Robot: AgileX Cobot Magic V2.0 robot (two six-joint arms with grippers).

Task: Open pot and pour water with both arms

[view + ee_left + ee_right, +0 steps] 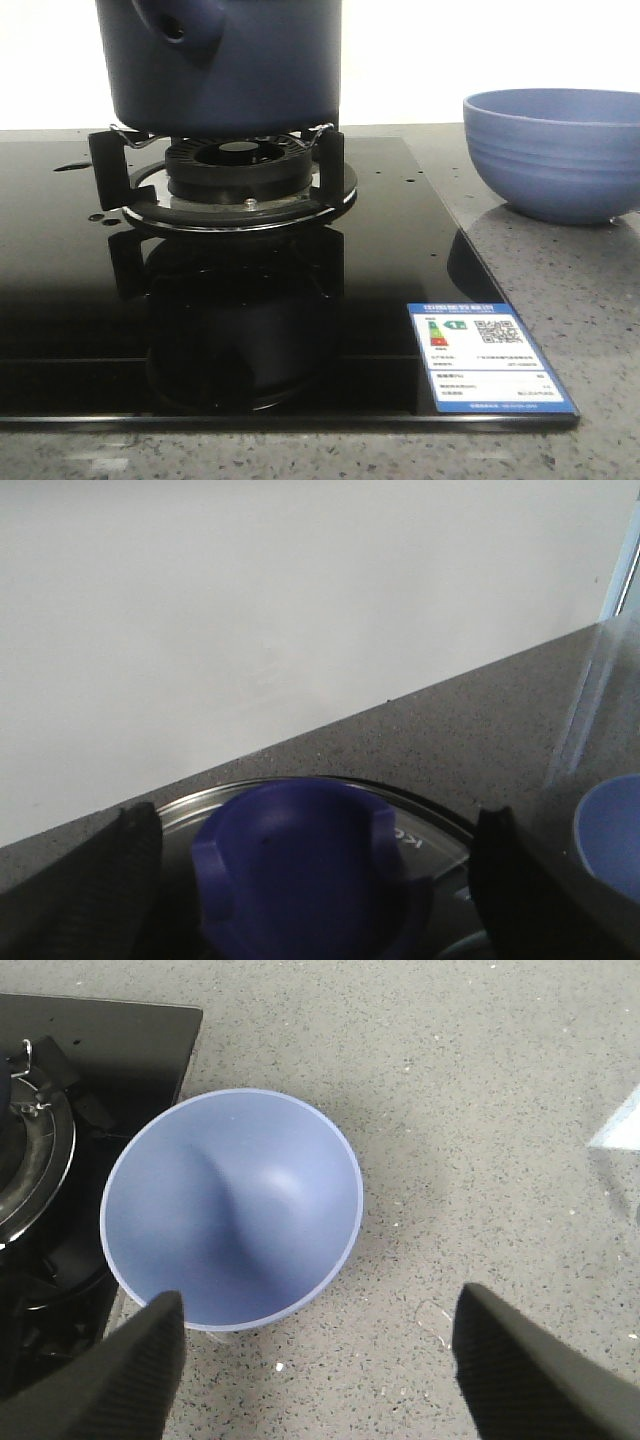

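The dark navy pot (pixel 230 70) stands on the gas burner (pixel 240 170), its tubular stub (pixel 175 25) facing the camera at the left. In the left wrist view a blue knob (pixel 300 870) sits on a glass lid with a metal rim (pixel 430 830). My left gripper (pixel 318 830) is open, its fingers either side of the knob and apart from it. My right gripper (pixel 320 1305) is open and empty above the counter by the near rim of the periwinkle bowl (pixel 230 1220). Neither gripper shows in the front view.
The bowl (pixel 560 150) stands on the speckled counter to the right of the black glass hob (pixel 60 300). A blue-edged energy label (pixel 490 358) sticks to the hob's front right corner. A white wall runs behind the counter.
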